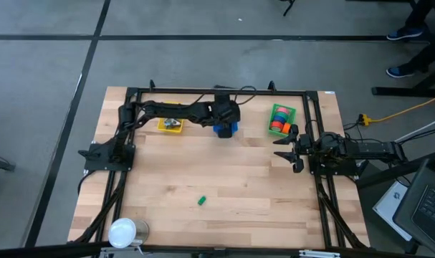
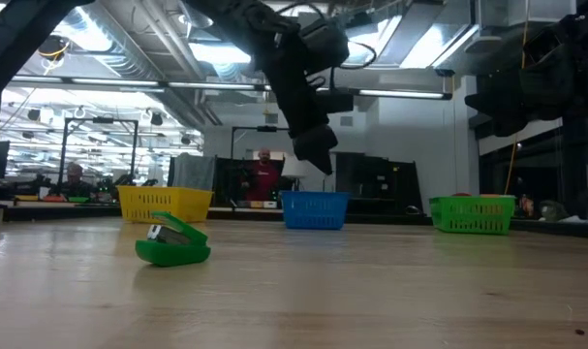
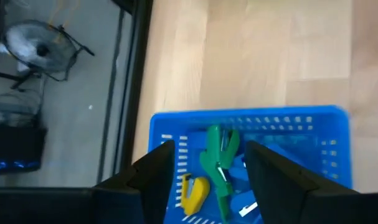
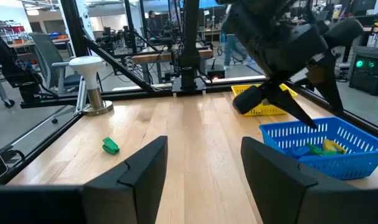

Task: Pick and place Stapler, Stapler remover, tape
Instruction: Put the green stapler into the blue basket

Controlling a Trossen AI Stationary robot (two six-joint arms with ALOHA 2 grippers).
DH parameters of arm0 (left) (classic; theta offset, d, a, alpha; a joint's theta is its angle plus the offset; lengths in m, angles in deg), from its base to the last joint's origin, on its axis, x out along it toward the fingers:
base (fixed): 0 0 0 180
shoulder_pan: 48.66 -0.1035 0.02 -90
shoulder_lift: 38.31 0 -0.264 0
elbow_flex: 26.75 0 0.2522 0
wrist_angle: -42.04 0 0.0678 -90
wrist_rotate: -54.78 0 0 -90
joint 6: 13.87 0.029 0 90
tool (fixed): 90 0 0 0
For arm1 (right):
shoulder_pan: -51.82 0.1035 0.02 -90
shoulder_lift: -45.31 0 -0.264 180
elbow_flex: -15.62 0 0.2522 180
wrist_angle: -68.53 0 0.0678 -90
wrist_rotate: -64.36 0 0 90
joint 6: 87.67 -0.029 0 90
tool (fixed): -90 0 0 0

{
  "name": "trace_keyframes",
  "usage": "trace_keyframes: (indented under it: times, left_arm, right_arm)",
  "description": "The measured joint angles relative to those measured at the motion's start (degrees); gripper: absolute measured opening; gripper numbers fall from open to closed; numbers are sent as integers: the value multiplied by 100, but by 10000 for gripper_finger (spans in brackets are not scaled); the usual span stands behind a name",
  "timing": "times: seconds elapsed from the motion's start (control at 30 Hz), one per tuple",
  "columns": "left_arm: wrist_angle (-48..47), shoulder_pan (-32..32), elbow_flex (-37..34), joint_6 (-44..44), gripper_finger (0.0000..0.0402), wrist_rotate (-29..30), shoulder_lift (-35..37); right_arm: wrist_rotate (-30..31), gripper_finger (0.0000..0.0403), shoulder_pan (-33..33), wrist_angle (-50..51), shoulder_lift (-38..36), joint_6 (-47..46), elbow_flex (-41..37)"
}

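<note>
A green stapler lies on the near bench (image 1: 224, 179). Farther back, the left hand (image 1: 226, 123) hovers over the blue basket (image 3: 251, 124), fingers apart, nothing gripped. The right hand (image 1: 289, 149) waits open beside the green basket holding the tape (image 1: 278, 122).

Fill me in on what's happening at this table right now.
The left gripper hangs open over the blue plastic basket at the table's far edge; a green stapler remover and a yellow one lie inside. The right gripper waits open at the table's right side, near the green basket holding the small round tape rolls. Another small green piece lies on the bare wooden table.
</note>
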Motion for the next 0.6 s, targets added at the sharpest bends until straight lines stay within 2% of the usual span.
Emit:
trace_keyframes:
  times: [0.3,0.47,0.6]
  left_arm:
    - [-474,545,691,-295,194,24,15]
    - [-604,973,1097,-492,194,-363,15]
    - [-786,1323,1113,-652,194,-593,54]
  right_arm:
    - [0,210,2,0,0,-2,0]
    - [0,210,2,0,0,-2,-2]
    - [-2,210,0,2,0,0,-2]
